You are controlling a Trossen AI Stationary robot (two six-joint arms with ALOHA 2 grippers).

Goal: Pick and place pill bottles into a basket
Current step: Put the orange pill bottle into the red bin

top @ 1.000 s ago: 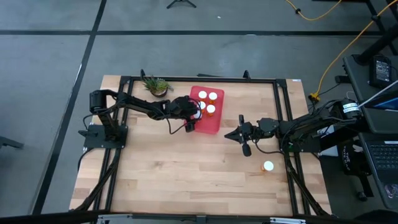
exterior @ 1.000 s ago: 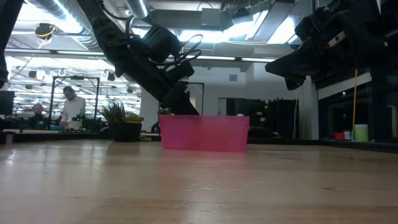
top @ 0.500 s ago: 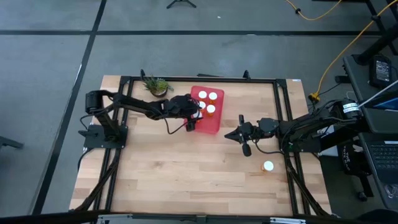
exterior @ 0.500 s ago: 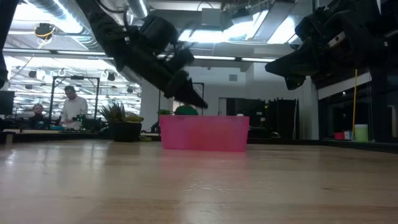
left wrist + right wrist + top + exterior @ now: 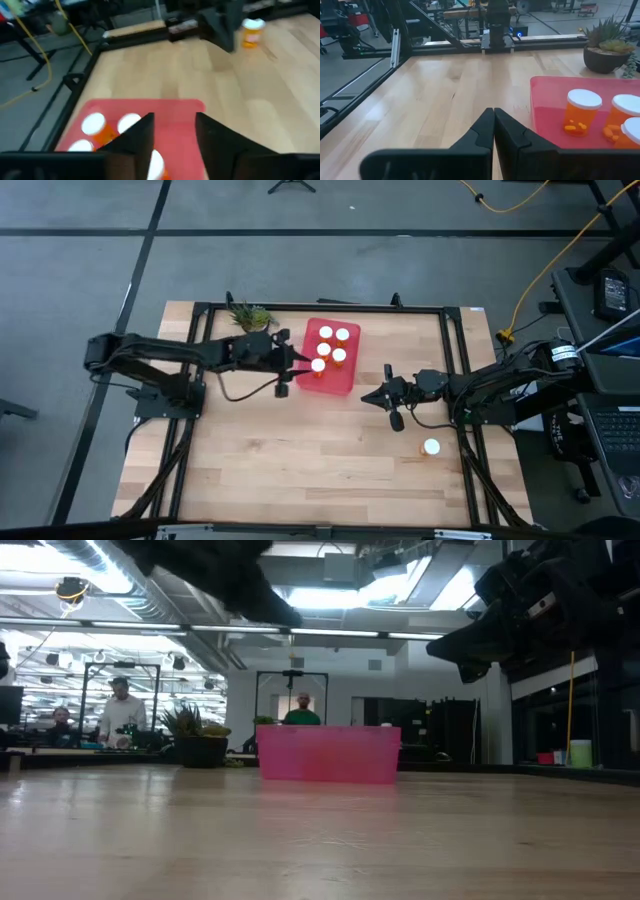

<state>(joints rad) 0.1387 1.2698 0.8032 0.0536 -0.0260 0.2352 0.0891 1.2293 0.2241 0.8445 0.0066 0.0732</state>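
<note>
potted plant (image 5: 251, 317) near the worktop's far edge | yellow cable (image 5: 548, 268) on floor beyond right edge | people (image 5: 120, 710) in room behind

From my low camera the red basket (image 5: 328, 754) showed only its near wall, so I could not see any bottle inside it. The left arm was cut off by the top edge there, just a dark blurred shape, and the right arm ran off the right edge. My left wrist camera was blurred: the left gripper (image 5: 172, 135) hid part of the basket floor, and one bottle (image 5: 156, 164) was cut by the lower edge. On my right wrist camera, two bottles (image 5: 625, 127) at the right edge were only partly in frame.
</note>
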